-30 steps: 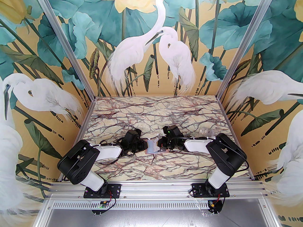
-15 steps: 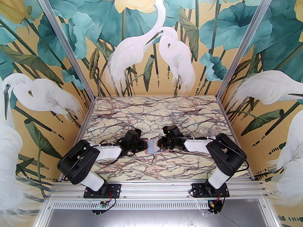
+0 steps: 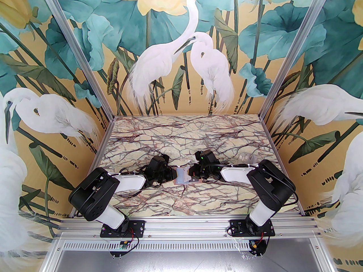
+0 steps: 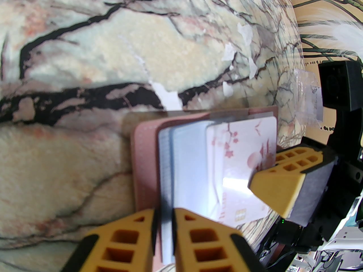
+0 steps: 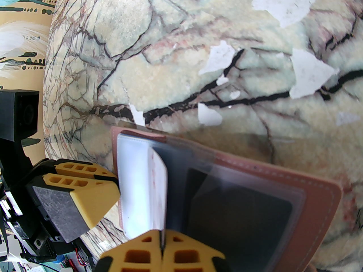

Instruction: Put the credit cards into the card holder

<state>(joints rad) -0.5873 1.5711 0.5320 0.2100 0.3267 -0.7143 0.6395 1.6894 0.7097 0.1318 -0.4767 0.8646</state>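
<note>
The card holder (image 4: 144,163) lies open on the worktop (image 3: 181,135), near the middle, with the left gripper (image 4: 164,217) at its 9 o'clock and the right gripper (image 5: 162,237) at its 3 o'clock. The left jaws are pinched on a few of the holder's grey-blue inner leaves (image 4: 166,177), lifting them off the pink cover. The right jaws are pressed together on one long edge of a white, blossom-printed credit card (image 4: 241,157), which stands on edge beside the leaves.

The card looks light, stiff and glossy, so it probably slips under a weak pinch and pivots if it is pushed off-axis. A hold on the trailing long edge suits it, leaving the leading edge free to enter a pocket. The leaves seem thin, floppy and slick. They likely buckle or close up unless they are held near the pocket's mouth. The holder itself looks light enough to slide when pushed.
</note>
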